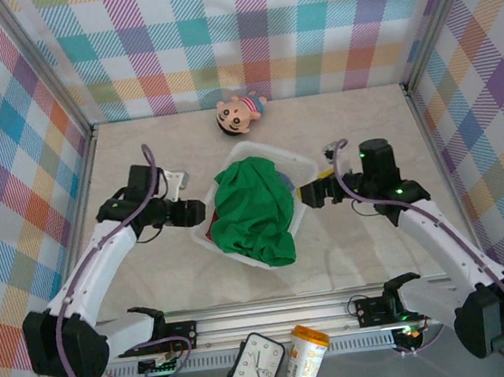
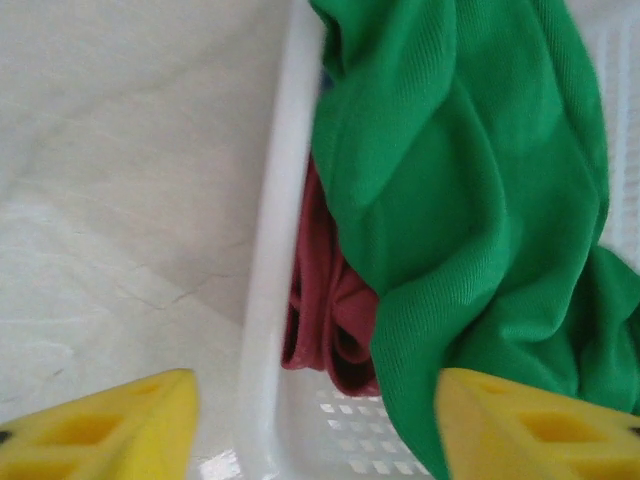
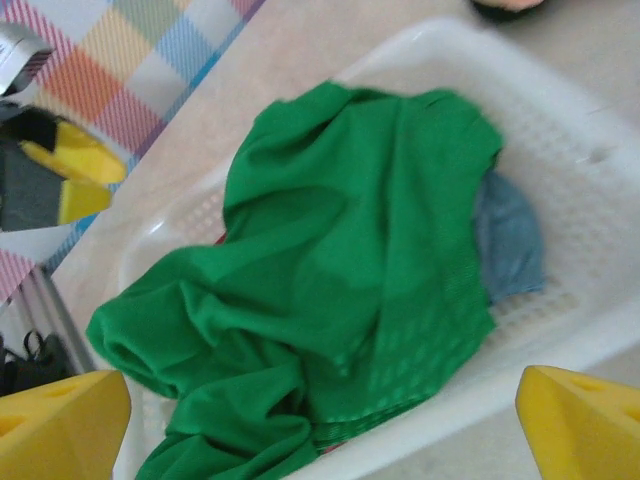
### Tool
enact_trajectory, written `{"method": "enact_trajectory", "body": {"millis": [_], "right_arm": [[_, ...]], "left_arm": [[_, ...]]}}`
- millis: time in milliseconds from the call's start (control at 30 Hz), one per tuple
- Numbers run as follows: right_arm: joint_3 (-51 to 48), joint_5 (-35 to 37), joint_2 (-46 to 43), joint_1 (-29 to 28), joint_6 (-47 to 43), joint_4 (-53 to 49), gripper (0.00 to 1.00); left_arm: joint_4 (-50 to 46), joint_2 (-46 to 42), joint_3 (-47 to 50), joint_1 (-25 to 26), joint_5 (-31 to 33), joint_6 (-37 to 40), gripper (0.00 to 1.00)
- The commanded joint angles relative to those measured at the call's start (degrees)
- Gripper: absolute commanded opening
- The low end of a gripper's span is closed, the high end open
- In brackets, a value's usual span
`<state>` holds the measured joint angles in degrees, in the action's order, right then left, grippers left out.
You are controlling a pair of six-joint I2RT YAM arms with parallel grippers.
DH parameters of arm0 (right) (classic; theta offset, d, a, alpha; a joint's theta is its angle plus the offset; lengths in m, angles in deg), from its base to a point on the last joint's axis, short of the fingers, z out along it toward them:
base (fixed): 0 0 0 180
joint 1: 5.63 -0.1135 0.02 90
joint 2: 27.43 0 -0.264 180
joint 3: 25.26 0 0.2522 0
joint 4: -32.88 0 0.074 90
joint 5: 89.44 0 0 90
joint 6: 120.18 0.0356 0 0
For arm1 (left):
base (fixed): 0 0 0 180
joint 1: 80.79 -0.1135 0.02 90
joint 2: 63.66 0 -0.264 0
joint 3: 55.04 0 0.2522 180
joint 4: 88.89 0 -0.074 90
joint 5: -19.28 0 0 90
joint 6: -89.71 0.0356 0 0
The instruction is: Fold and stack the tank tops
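A bright green tank top (image 1: 255, 211) lies crumpled over the white mesh basket (image 1: 276, 156) and hangs over its near rim. Under it, a dark red top (image 2: 325, 300) shows at the basket's left wall (image 2: 275, 250), and a blue-grey top (image 3: 510, 240) peeks out on the far side. My left gripper (image 1: 196, 215) is at the basket's left rim; its open yellow jaws (image 2: 315, 440) hover above the rim, touching no cloth. My right gripper (image 1: 312, 195) hovers open (image 3: 320, 430) at the right rim over the green top (image 3: 340, 260), holding nothing.
A big-headed doll (image 1: 241, 112) lies behind the basket near the back wall. Plaid walls close in three sides. A clock (image 1: 254, 368) and a small orange-lidded cup (image 1: 305, 353) sit in front of the arm bases.
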<state>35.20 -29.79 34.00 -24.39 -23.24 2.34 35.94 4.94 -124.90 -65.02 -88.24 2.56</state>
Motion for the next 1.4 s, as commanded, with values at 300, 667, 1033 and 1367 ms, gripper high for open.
{"method": "enact_trajectory", "body": {"millis": [300, 667, 1033, 1367], "right_arm": [[12.6, 14.0, 24.7, -12.6, 4.0, 3.5, 0.9], [27.0, 22.3, 43.6, -14.7, 3.5, -2.1, 0.61], [26.5, 21.8, 38.6, -15.8, 5.6, -1.7, 0.06], [32.1, 24.5, 19.2, -15.0, 3.5, -3.9, 0.0]], "left_arm": [[6.0, 13.4, -1.5, 1.9, 3.7, 4.3, 0.3], [4.7, 12.1, -0.4, 2.2, 6.5, 6.0, 0.13], [3.3, 9.6, -0.2, 2.0, 9.9, 6.4, 0.02], [0.1, 7.7, -0.8, -7.1, 15.7, 9.8, 0.01]]}}
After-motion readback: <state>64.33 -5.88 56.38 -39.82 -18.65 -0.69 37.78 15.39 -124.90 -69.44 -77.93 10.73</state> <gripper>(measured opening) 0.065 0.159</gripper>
